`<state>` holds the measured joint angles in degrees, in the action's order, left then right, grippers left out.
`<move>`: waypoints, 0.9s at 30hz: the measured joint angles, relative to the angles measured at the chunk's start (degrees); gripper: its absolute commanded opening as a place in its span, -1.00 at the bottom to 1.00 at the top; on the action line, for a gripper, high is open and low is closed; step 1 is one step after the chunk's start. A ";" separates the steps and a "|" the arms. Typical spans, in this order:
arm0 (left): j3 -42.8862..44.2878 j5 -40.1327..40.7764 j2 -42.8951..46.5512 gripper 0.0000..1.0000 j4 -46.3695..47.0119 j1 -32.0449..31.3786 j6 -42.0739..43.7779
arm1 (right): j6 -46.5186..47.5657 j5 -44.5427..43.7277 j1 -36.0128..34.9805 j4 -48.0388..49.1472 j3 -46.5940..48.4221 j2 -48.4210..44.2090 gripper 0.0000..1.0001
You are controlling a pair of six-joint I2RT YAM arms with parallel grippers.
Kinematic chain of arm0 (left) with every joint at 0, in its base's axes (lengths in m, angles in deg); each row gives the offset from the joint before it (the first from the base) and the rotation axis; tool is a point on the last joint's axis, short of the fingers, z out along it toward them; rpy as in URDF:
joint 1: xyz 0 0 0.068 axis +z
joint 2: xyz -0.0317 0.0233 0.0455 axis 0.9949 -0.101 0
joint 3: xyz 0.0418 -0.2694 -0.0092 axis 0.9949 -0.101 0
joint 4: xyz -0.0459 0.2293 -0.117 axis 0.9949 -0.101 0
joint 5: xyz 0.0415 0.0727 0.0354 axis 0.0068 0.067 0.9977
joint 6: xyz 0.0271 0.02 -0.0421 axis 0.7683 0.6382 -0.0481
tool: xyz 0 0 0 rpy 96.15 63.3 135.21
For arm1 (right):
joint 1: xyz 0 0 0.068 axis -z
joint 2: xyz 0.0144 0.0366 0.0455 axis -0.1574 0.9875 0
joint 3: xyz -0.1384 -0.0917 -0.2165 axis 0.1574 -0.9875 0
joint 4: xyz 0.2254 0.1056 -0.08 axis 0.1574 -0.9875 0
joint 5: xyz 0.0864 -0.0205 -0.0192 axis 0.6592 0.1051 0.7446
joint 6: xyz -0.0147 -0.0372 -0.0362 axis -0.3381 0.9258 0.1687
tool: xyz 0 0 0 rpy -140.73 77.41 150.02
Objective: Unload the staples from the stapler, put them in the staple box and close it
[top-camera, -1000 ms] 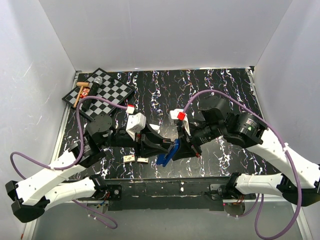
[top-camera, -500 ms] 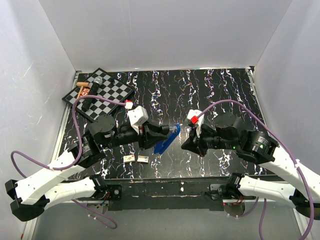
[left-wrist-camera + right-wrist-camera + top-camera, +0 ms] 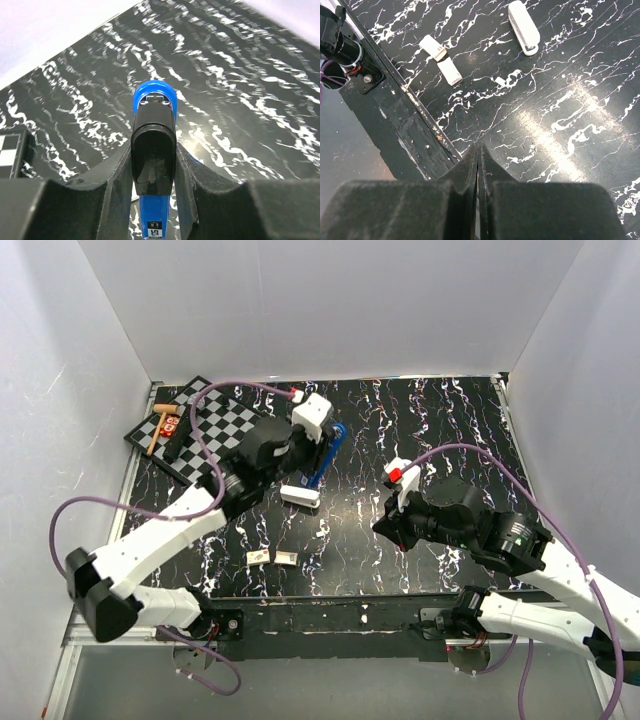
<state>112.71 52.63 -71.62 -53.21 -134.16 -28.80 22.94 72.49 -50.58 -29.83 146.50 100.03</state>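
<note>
The stapler (image 3: 328,448), blue with a black upper part, sits pinched between the two fingers (image 3: 117,175) of the left gripper (image 3: 318,445). The jaws are partly spread and press against its sides. In the left wrist view the stapler (image 3: 153,97) runs straight out from between the fingers, its rounded blue end pointing away from the gripper (image 3: 153,150) with the black marbled table (image 3: 450,430) beyond it. No staples can be made out on the stapler in either view of it.

Just to the near side of the left gripper, in the top view, a white oblong object (image 3: 300,496) lies flat on the table. Nearer still lies a small pale scrap (image 3: 322,533), too small to tell whether it is a strip of staples. Closer to the near edge, two small tan-and-white boxes (image 3: 258,557) (image 3: 286,559) lie side by side.

The right gripper (image 3: 385,528) is well apart from the stapler, to its right and nearer the table's front edge. Its fingers are pressed flat together with nothing between them. In its wrist view, ahead of the gripper (image 3: 478,147), lie the scrap (image 3: 500,81), then the two boxes (image 3: 432,47) (image 3: 450,72) up to the left, and the white oblong object (image 3: 524,34) farthest out.

To the left of the left gripper, a checkerboard (image 3: 215,415) lies at the table's far left corner.
</note>
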 measured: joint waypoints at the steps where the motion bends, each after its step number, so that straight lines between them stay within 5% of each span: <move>1: 0.85 -0.13 -2.01 -1.00 -0.24 1.46 0.07 | -0.37 0.02 0.00 0.11 -0.33 0.24 -0.97; 17: 25.86 -5.31 -32.00 -1.00 -7.48 20.35 -3.39 | -1.79 0.46 0.00 1.16 -0.92 2.43 -0.97; 27: 36.46 -8.28 -48.57 -1.00 -13.05 26.84 -7.13 | -1.84 1.79 0.00 3.41 -2.14 4.07 -0.97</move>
<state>149.17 44.35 -120.19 -66.26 -107.32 -35.92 21.10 74.28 -50.58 -26.42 144.36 104.09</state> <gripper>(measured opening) 0.316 0.021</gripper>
